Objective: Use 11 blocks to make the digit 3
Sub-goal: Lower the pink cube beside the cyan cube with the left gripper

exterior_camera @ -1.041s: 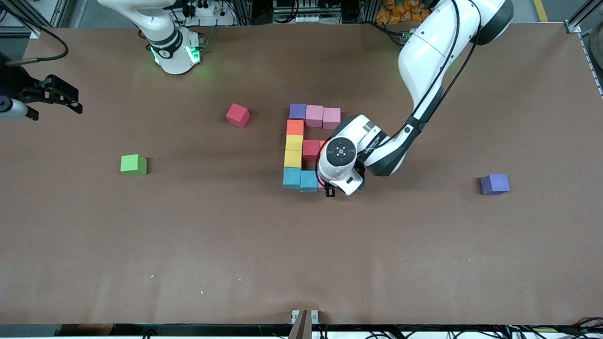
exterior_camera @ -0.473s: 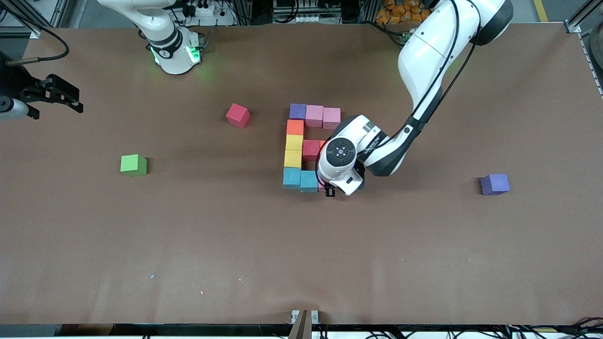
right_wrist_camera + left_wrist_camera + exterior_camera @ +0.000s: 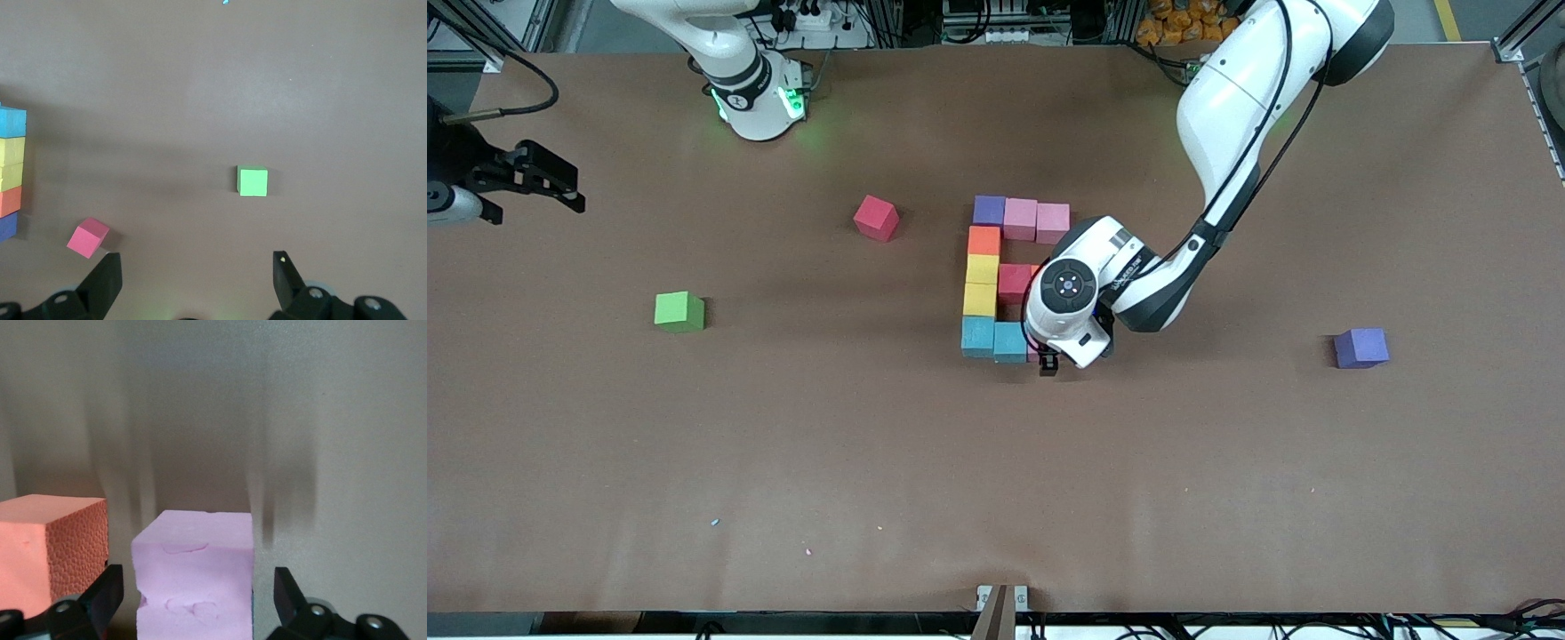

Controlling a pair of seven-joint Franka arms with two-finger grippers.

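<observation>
Front view first: the left arm reaches down from its base, elbow bent, wrist pointing straight down, so the left gripper (image 3: 1048, 363) sits right at the table at the nearest bar of the blocky digit 3 of multicoloured foam cubes (image 3: 996, 280). Compared with a second ago the arm has barely budged, but the fingers have let go and now stand spread. The right gripper (image 3: 541, 182) waits up in the air over the right arm's end of the table, fingers spread too. A loose red foam cube (image 3: 876, 218), a green foam cube (image 3: 679, 311) and a lone purple foam cube (image 3: 1360, 347) sit well apart from the figure.

Left wrist view: a pink foam cube (image 3: 195, 581) sits on the table between the black fingers (image 3: 100, 600), with a gap on each side, nothing pinching it. An orange foam cube (image 3: 52, 550) sits just outside one finger.

Right wrist view: the green cube and the red cube lie on the table out ahead of the spread fingers (image 3: 103, 283), with the figure's straight bar at the edge.
</observation>
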